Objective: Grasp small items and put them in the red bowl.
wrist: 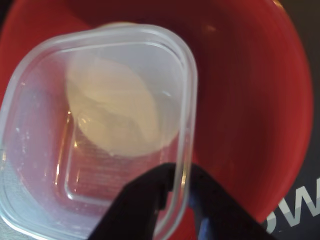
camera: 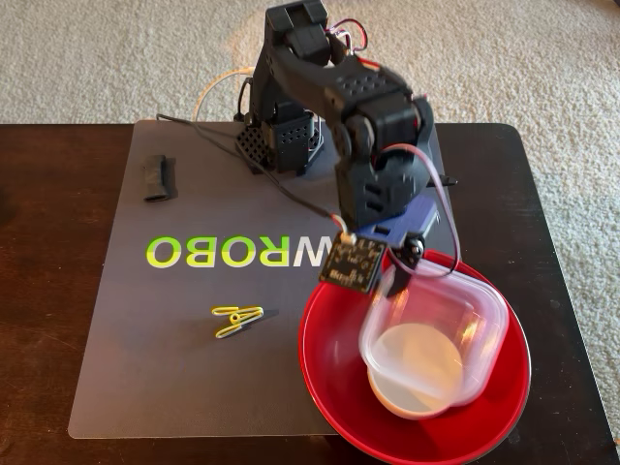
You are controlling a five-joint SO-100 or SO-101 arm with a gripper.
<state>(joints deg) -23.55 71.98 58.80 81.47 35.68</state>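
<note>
The hand (wrist: 176,192) was pinched narrow on the near wall of the clear tub (camera: 436,334), one finger inside and one outside, a grip that suited a thin-walled container with no handle. It held the tub over the red bowl (camera: 334,387), tilted in the fixed view, with its lower part over or on the small white bowl (camera: 415,370) that already sat in the red bowl's bottom; whether the two touched could not be told. In the wrist view the white bowl (wrist: 120,112) showed through the tub's (wrist: 45,165) clear floor, so the tub was directly above it, and the red bowl (wrist: 250,100) filled the surround. That placing looked like the last part of a drop-off, the tub brought well inside the rim so it would not tip out when let go. Two small things lay on the grey mat (camera: 145,387) on the dark table (camera: 48,291), well apart from the bowl: the yellow clip (camera: 237,321) near the mat's middle and a short black piece (camera: 160,178) toward the far left corner. Both seemed left for later trips.
</note>
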